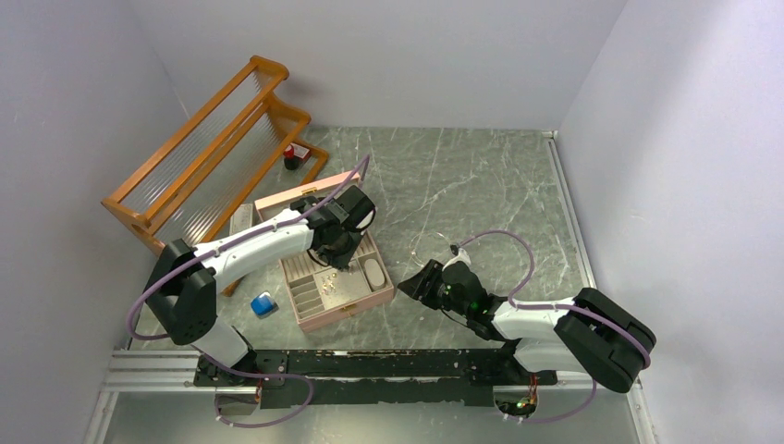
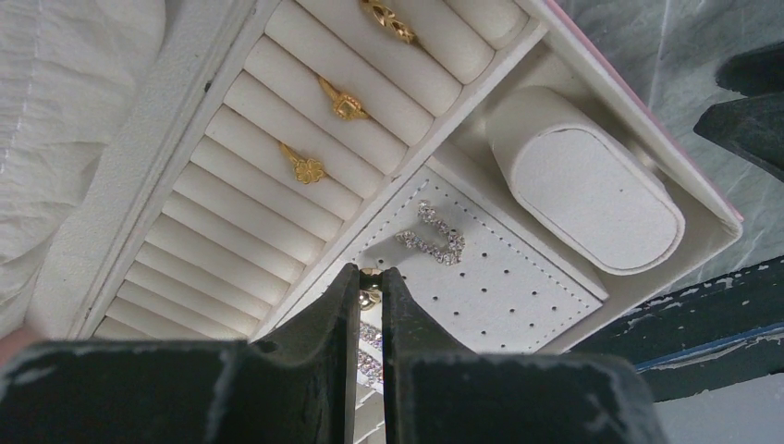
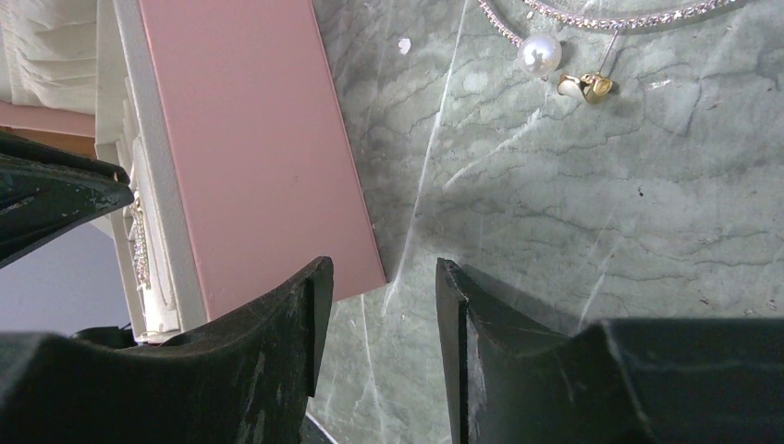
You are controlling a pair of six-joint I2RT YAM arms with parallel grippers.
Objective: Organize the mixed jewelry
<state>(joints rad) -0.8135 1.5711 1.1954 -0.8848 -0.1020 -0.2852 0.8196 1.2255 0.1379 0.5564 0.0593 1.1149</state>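
The left gripper, pinched nearly shut on what looks like a small gold piece, hangs at lower centre over the box's perforated pad, while the right gripper, wide and empty, sits below the pearl at upper right.

Open tabletop beyond right claw; pink box left.

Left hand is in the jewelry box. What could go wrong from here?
1. A tiny gold piece sits at the tips of the nearly shut left hand; it could slip onto the sparkly earrings.
2. The open right hand hovers by the pink box; a nudge could shift it under the left hand.
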